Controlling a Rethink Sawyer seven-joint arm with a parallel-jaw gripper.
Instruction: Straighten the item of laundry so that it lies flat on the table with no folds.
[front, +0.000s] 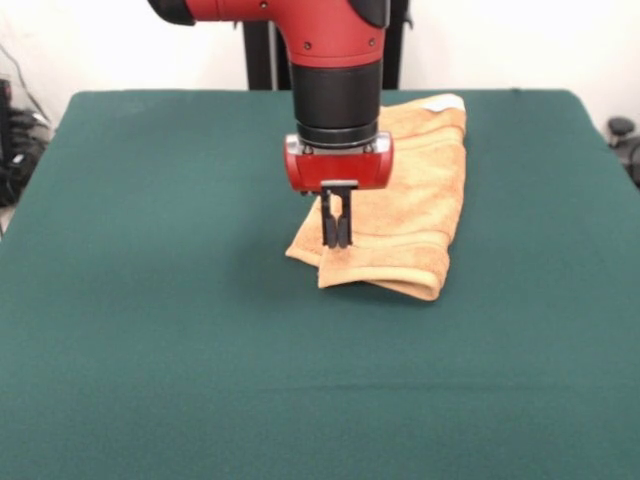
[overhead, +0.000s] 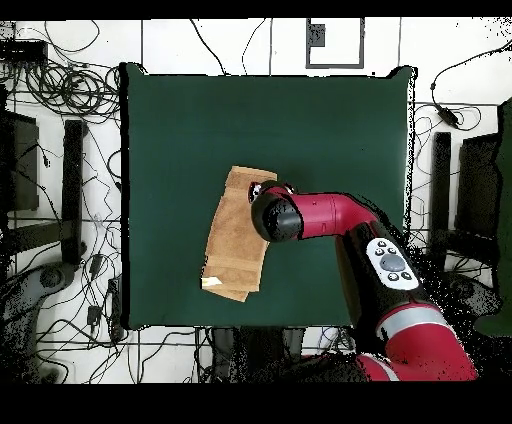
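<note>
- Surroundings: cables in loose tangles on the pale floor around the table, thickest on one side in the overhead view. Dark stands and boxes along that same side. A framed square shape past the table's edge opposite the robot's base.
- Arm: red and black, comes down from above and covers part of the towel in both views. In the overhead view its wrist hides one long edge of the cloth.
- Table: large rectangle, dark green felt-like cover, matte, smooth.
- Towel: orange-tan terry, soft nap, folded over into a long narrow strip. Woven band lines run across its width. A rounded fold edge shows at the end nearest the front camera, with a small layer poking out beneath.
- White tag at the corner nearest the pedestal.
- Position: near table centre, slightly towards the robot's side, lying at a slight slant.
- Gripper: two dark fingers drawn close together, only a thin gap; tips at the towel's near corner. Whether cloth is pinched cannot be told.
</note>
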